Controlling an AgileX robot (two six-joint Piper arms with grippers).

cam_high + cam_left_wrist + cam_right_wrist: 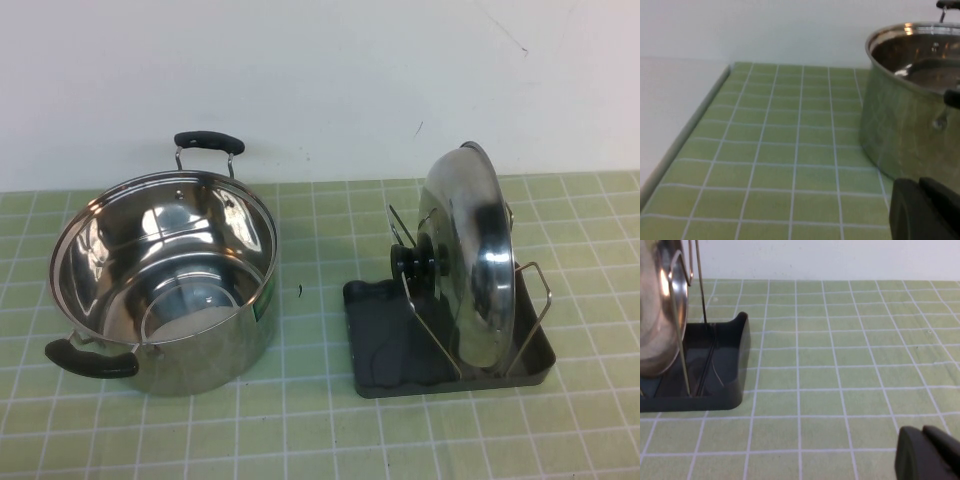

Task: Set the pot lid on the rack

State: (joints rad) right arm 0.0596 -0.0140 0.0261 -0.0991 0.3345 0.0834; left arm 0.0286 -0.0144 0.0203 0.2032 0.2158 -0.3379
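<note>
The shiny domed pot lid stands on edge in the dark grey rack, held between the wire loops, with its black knob facing the pot. No gripper touches it. In the right wrist view the lid and the rack show off to one side. My right gripper is shut and empty, low over the mat and well apart from the rack. My left gripper is shut and empty beside the pot wall. Neither arm shows in the high view.
The deep steel pot with two black handles stands at the left on the green tiled mat; it also shows in the left wrist view. A white wall runs behind. The mat's left edge borders a white surface.
</note>
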